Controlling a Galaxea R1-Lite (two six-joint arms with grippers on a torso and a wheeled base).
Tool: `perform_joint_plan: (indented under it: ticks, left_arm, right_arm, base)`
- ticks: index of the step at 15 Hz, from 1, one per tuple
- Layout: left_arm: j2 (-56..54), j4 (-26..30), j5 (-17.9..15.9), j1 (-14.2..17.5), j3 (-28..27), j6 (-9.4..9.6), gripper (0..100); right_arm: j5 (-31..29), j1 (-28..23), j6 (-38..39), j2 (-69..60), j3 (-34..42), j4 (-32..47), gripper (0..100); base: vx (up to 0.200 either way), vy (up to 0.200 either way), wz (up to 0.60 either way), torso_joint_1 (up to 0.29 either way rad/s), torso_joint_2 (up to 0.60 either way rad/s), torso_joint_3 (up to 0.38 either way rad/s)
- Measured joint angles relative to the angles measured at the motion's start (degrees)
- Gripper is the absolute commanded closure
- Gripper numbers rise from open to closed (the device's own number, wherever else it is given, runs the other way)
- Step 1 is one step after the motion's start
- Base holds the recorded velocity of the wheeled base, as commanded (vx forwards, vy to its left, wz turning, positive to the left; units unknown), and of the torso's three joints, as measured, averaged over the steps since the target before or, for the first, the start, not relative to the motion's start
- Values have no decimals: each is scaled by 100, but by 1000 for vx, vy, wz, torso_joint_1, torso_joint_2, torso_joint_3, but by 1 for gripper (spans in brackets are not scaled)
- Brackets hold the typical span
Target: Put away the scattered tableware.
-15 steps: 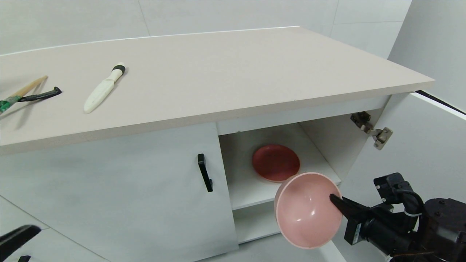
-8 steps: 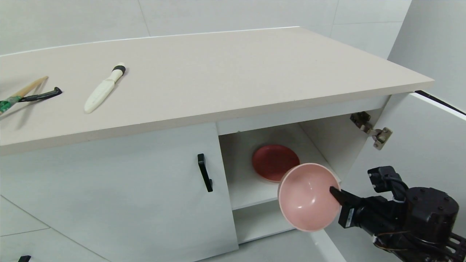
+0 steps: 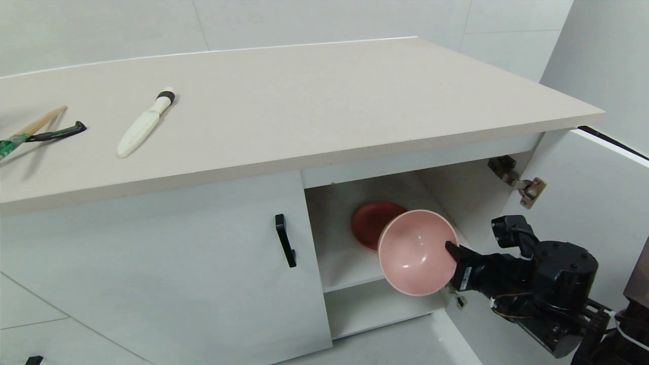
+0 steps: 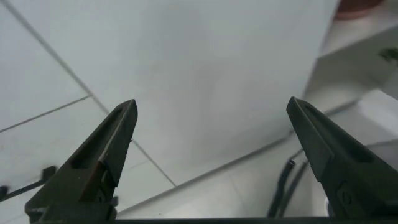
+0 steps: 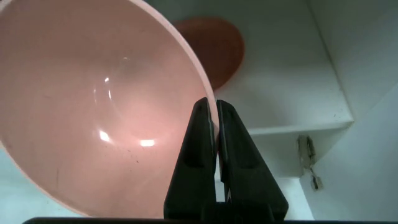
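In front of the open cupboard, the pink bowl (image 3: 416,252) hangs in the air, tipped on its side so the hollow part faces out. The right hand (image 3: 450,249) is pinched tight on the bowl's rim, one finger inside and one outside. I think it holds the thin edge because the round body is too wide to grab. The tipped hold also keeps the bowl low enough to slide in under the tabletop (image 3: 304,101).

Just behind the bowl, a red plate (image 3: 367,223) lies flat on the shelf (image 3: 339,263) inside the cupboard. The bowl looks meant for that shelf, beside the plate or on it. It is not set down yet. The right door (image 3: 583,192) is swung wide open to make room for the arm, and the left door (image 3: 177,263) is closed.

Up on the tabletop, far from the bowl, lie a white tool (image 3: 144,123) and a wooden stick (image 3: 43,120). They probably need putting away too.

The left hand (image 4: 211,107) is in front of the closed part of the cupboard, fingers wide apart, holding nothing.
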Motion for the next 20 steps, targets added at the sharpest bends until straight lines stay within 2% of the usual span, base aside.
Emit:
perform_joint_plan:
  ticks: [1, 3, 5, 6, 8, 9, 11, 12, 14, 15, 20]
  left_arm:
    - [61, 6, -27, -94, -6, -37, 0]
    - [301, 9, -123, -547, -16, -296, 0]
    - [375, 2, -162, -914, -16, -408, 0]
    - [297, -7, -161, -923, -16, -413, 0]
    - [0, -33, -74, -538, -9, -301, 0]
    - [-149, -49, 162, -418, -5, -215, 0]
    - [-345, -57, 747, -350, 0, -167, 0]
    - [-397, -68, 1050, -343, 5, -280, 0]
    - [-461, -227, 1120, -334, 22, -545, 0]
    - [-474, -210, 1148, -332, 39, -589, 0]
    - [-490, -9, 1146, -332, 57, -553, 0]
  right_arm:
    - [22, -13, -4, -23, -52, 1, 100]
    - [66, -35, -17, -69, -201, -5, 100]
    - [90, -49, -17, -61, -252, 0, 100]
    - [187, -88, -26, -45, -285, 0, 100]
    - [406, -169, -83, 5, -433, 0, 100]
    - [450, -217, -107, 55, -532, -10, 100]
    - [477, -258, -132, 201, -641, 0, 100]
    - [479, -269, -137, 276, -707, 1, 100]
    - [480, -272, -137, 357, -991, 250, 100]
    - [480, -274, -138, 369, -1161, 455, 100]
    - [491, -283, -137, 368, -1929, 1263, 100]
  base:
    - [0, 0, 0, 0, 0, 0]
    - [0, 0, 0, 0, 0, 0]
    - [0, 0, 0, 0, 0, 0]
    - [0, 0, 0, 0, 0, 0]
    - [0, 0, 0, 0, 0, 0]
    - [0, 0, 0, 0, 0, 0]
    - [0, 0, 0, 0, 0, 0]
    - [0, 0, 0, 0, 0, 0]
    - [0, 0, 0, 0, 0, 0]
    - [0, 0, 0, 0, 0, 0]
    - [0, 0, 0, 0, 0, 0]
